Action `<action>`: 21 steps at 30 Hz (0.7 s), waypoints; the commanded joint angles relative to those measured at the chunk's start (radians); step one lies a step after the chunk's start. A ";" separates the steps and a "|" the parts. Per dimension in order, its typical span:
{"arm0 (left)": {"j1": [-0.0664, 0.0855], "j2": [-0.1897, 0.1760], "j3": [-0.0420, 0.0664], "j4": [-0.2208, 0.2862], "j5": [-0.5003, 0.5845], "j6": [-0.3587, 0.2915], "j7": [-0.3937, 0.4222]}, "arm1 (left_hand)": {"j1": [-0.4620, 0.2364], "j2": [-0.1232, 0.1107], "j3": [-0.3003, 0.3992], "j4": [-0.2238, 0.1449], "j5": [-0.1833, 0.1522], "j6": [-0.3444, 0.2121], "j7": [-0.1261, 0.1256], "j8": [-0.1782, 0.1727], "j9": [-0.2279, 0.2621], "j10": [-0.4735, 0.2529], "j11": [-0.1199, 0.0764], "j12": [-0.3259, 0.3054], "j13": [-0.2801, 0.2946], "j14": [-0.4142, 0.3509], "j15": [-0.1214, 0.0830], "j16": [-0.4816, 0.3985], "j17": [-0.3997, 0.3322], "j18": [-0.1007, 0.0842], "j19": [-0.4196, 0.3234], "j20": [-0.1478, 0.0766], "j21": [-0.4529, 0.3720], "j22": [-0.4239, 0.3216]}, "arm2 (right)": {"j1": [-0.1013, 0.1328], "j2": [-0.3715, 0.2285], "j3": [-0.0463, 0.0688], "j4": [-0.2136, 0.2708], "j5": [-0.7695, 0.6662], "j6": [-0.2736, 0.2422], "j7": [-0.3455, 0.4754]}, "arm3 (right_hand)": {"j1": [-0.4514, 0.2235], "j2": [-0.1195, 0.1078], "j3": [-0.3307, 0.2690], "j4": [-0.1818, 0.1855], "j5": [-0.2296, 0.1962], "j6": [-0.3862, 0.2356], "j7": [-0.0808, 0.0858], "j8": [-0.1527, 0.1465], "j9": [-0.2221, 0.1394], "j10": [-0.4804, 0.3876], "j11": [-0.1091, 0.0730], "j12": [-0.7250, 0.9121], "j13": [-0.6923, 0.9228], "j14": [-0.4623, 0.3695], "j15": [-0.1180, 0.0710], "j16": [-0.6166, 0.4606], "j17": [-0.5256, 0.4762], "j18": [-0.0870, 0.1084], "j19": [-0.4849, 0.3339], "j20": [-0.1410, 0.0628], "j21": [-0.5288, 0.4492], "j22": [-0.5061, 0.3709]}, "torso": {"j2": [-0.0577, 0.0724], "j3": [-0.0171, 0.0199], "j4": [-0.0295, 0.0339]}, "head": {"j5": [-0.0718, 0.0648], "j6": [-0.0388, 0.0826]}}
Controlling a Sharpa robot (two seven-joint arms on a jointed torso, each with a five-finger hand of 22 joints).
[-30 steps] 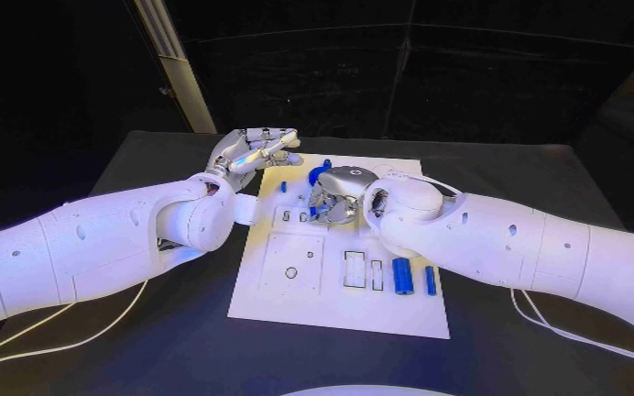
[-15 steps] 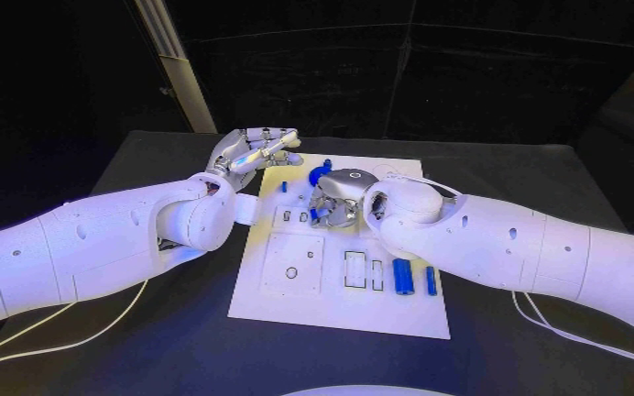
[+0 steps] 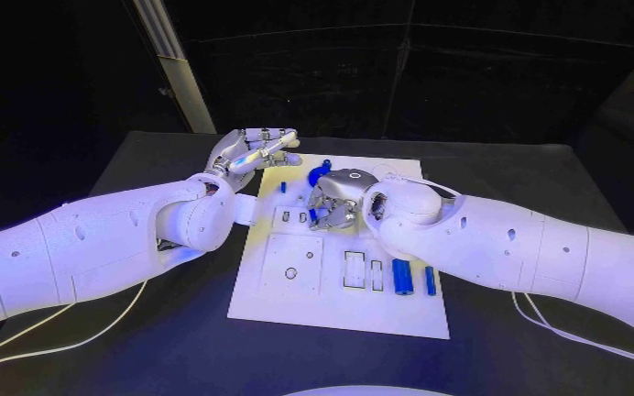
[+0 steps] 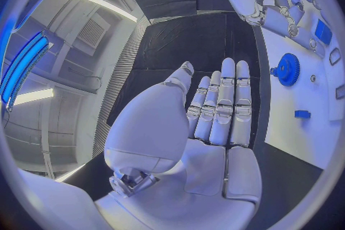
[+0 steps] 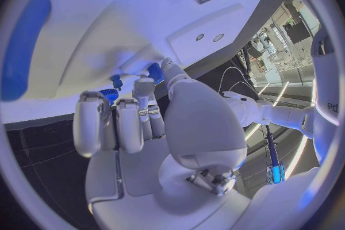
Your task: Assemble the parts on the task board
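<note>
Right hand [image 3: 337, 198] over middle of task board [image 3: 298, 300], thumb and finger pinching small blue part [image 5: 154, 72], other fingers curled close. Can't tell which socket it's aiming for. My take: keep part square to board, lower slow, no twisting. Left hand [image 3: 248, 153] flat, fingers straight, holding nothing, off board's 10 o'clock corner above black surface [image 3: 158, 153]. Blue gear [image 4: 287, 69] toothed, round, sits near board's 12 o'clock edge. Two blue cylinders [image 3: 401, 276] smooth, lying at 4 o'clock. Board matte white, rectangular cutouts.
</note>
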 commanded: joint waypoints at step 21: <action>0.039 -0.011 0.002 -0.069 -0.394 0.132 -0.356 | -0.096 -0.034 -0.027 0.039 -0.048 0.145 -0.091 0.029 0.018 0.365 -0.122 0.173 0.137 0.363 -0.141 1.169 1.087 -0.009 0.378 -0.148 0.459 0.328 | 0.058 -0.240 0.006 0.192 0.456 -0.246 0.397 | 0.162 0.015 -0.091 0.002 0.016 -0.045 0.008 0.010 0.005 -0.038 0.006 -0.004 -0.021 0.035 0.009 -0.064 -0.043 0.016 -0.050 0.013 -0.056 -0.100 | -0.016 0.0000 -0.0124 | 0.008 0.021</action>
